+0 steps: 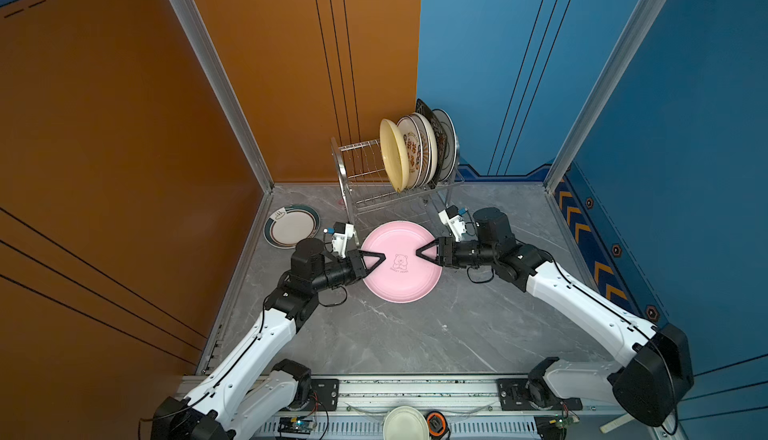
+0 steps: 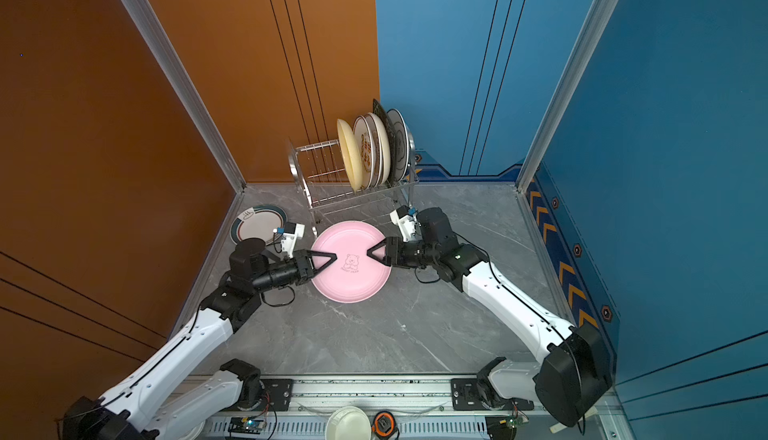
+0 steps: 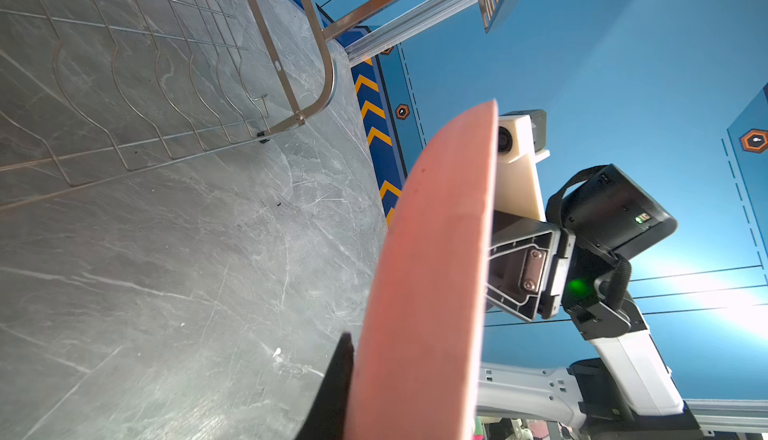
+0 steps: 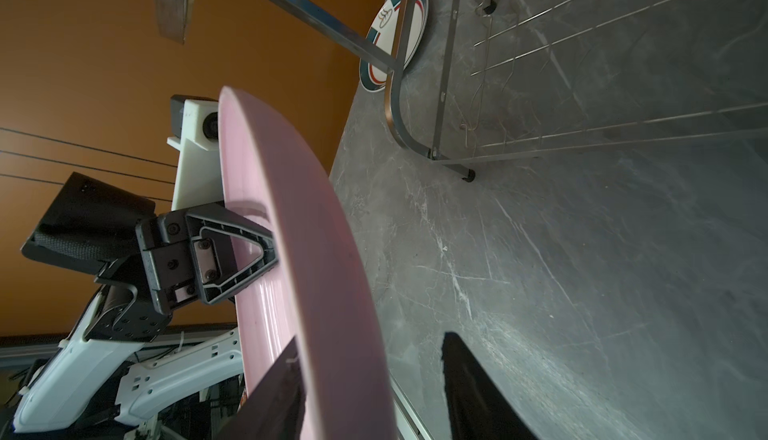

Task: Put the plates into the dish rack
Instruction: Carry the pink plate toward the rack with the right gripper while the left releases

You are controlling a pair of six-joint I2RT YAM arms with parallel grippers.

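Both top views: I see my left pincer [image 1: 380, 260] clamped on the left rim of the pink plate [image 1: 401, 288], a round one with a bear print at its centre. My right pincer [image 1: 419, 253] straddles the opposite rim. The plate sits tilted between them, in front of the two-tier steel wire dish rack [image 1: 361, 192], whose upper shelf carries a pale yellow plate [image 1: 390, 155] and others on edge. A teal-rimmed white plate [image 1: 291, 226] lies flat on the grey marbled table [image 1: 415, 334], further left. Left wrist view: one black finger [image 3: 332, 388] presses the pink plate's [image 3: 428, 271] underside; its partner is hidden. Right wrist view: only here do I see the right pincer [image 4: 370, 340] parted, its lower finger [image 4: 478, 396] standing clear beneath the plate, which hangs above the table. The left pincer's [image 4: 266, 251] upper finger lies on the plate's face.
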